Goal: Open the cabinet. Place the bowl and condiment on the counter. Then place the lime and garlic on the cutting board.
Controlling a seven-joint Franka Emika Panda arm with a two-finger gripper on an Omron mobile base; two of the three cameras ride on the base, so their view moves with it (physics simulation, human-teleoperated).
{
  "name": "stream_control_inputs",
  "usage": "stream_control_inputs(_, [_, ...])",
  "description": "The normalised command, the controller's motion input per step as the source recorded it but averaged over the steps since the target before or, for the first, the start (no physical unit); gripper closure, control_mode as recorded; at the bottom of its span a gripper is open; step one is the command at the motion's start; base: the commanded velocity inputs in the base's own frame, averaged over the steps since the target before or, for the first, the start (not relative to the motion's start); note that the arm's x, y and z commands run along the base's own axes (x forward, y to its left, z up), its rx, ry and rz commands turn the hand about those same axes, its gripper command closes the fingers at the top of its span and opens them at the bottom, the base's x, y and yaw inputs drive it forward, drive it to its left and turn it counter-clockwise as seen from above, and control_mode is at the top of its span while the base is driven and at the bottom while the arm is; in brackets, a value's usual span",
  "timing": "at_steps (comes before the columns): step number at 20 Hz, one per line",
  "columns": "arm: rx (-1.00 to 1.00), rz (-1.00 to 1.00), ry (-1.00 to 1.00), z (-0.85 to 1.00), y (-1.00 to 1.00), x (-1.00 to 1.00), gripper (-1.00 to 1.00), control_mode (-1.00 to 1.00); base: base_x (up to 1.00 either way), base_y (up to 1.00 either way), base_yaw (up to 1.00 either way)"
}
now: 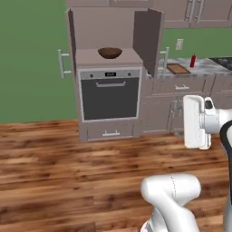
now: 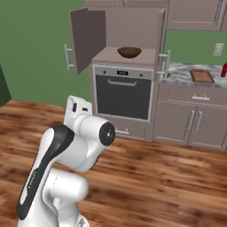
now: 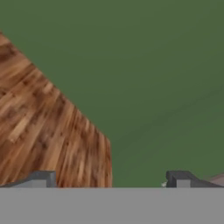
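Reaching next for bowl (image 1: 110,53) in open cabinet (image 1: 147,38), far ahead of end effector (image 3: 111,179); fingers apart, empty; approach level.

Dead centre of the left base view sits the oven (image 1: 109,93), dark glass door, a pale bar handle across its top and a small black display above that. Just beneath it, a drawer (image 1: 110,130) with a short handle. Bottom half of the frame is mostly wooden floor (image 1: 68,172), warm brown planks running across. Green wall (image 1: 31,59) takes the upper left. Up at the top right, wall cabinets (image 1: 195,12) with paired vertical handles, and a white outlet (image 1: 179,44) on the wall below them. Far right edge, a dark stovetop (image 1: 223,61) just peeking in. The hand view has floor on the left, green wall on the right.
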Motion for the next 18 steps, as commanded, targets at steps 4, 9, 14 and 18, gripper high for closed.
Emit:
stream_control_inputs(4, [0.0,0.0,0.0,0.0,0.0,0.0,-1.0,1.0,0.38,0.6,0.0])
stream_control_inputs(9, [0.0,0.0,0.0,0.0,0.0,0.0,-1.0,1.0,0.44,0.41,0.0])
stream_control_inputs(14, [0.0,0.0,0.0,0.0,0.0,0.0,-1.0,1.0,0.46,0.24,0.0])
stream_control_inputs(18, [0.0,0.0,0.0,0.0,0.0,0.0,-1.0,1.0,0.53,0.05,0.0])
